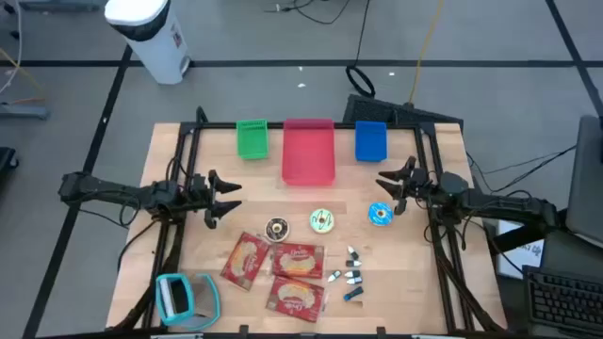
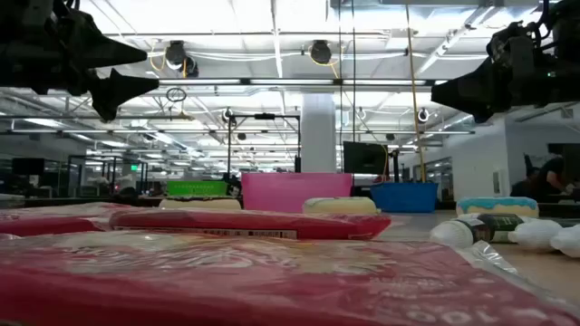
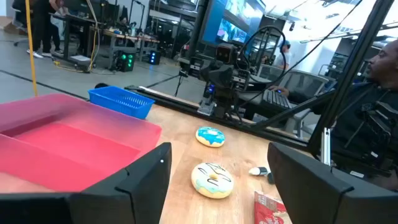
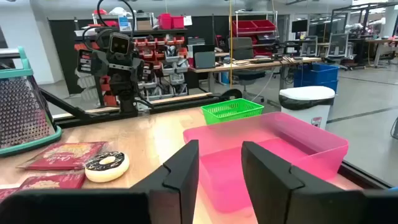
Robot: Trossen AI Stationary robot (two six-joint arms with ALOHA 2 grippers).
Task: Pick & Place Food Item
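Three donuts lie flat on the wooden table: a chocolate one (image 1: pixel 277 229), a yellow-green one (image 1: pixel 321 221) (image 3: pixel 212 179) and a blue one (image 1: pixel 380 214) (image 3: pixel 210 136). Three red food packets (image 1: pixel 283 273) lie flat toward the near edge. My left gripper (image 1: pixel 224 198) (image 3: pixel 219 155) hovers open above the table, left of the donuts, with nothing between its fingers. My right gripper (image 1: pixel 386 186) (image 4: pixel 221 174) hovers just beyond the blue donut; its fingers stand a narrow gap apart and hold nothing.
A green bin (image 1: pixel 252 138), a pink bin (image 1: pixel 309 151) and a blue bin (image 1: pixel 370 141) stand along the far edge. A teal-framed grater (image 1: pixel 184 299) lies at the near left corner. Several small white pieces (image 1: pixel 350 273) lie right of the packets.
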